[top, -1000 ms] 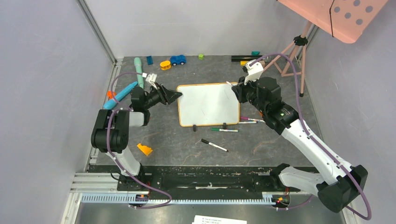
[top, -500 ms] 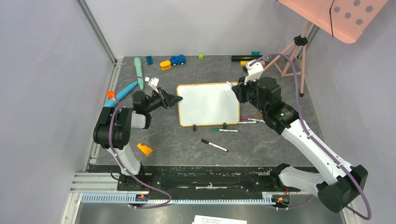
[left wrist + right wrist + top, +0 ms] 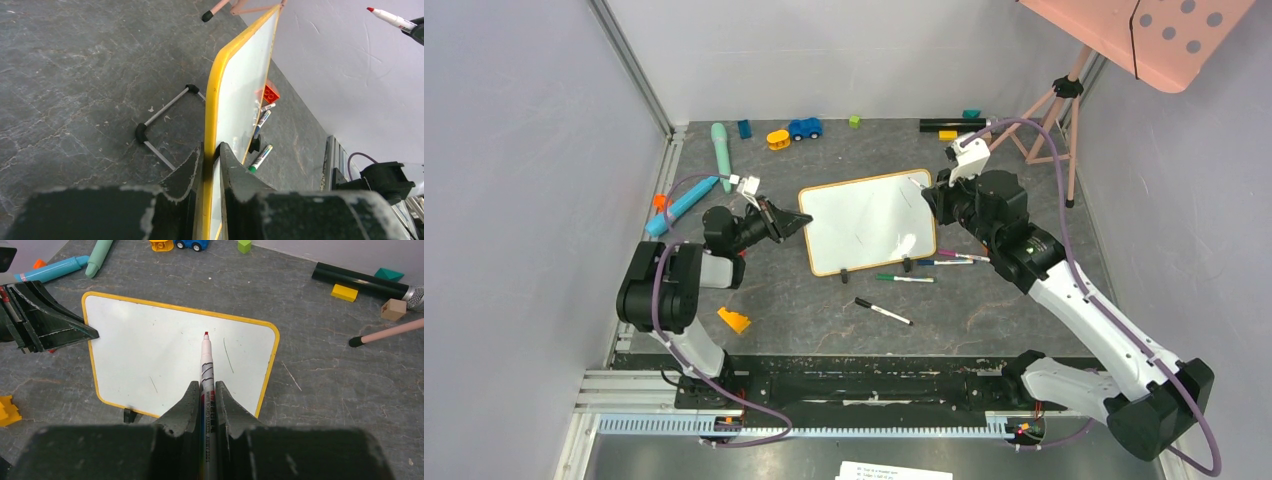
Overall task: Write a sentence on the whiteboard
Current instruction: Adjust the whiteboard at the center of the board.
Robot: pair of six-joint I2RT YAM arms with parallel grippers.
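the whiteboard (image 3: 869, 222), tilted, is pinched at its left edge by the left end effector (image 3: 211, 150). over the whiteboard, the right end effector (image 3: 206, 387) pinches a red marker (image 3: 206, 357) labelled "white board marker", tip above its face.

A robotics lab cell: grey walls (image 3: 514, 200) enclose the dark desk (image 3: 994, 312); a near metal rail (image 3: 624, 384) carries left arm (image 3: 664, 285) and right arm (image 3: 1089, 305).

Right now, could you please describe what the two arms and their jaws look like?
Both arms have black joints and white links; the left arm is mostly black, the right arm has long white links and a green light. A purple cable loops along each. A white camera sits at each wrist. The jaws are black wedges with scuffed edges.
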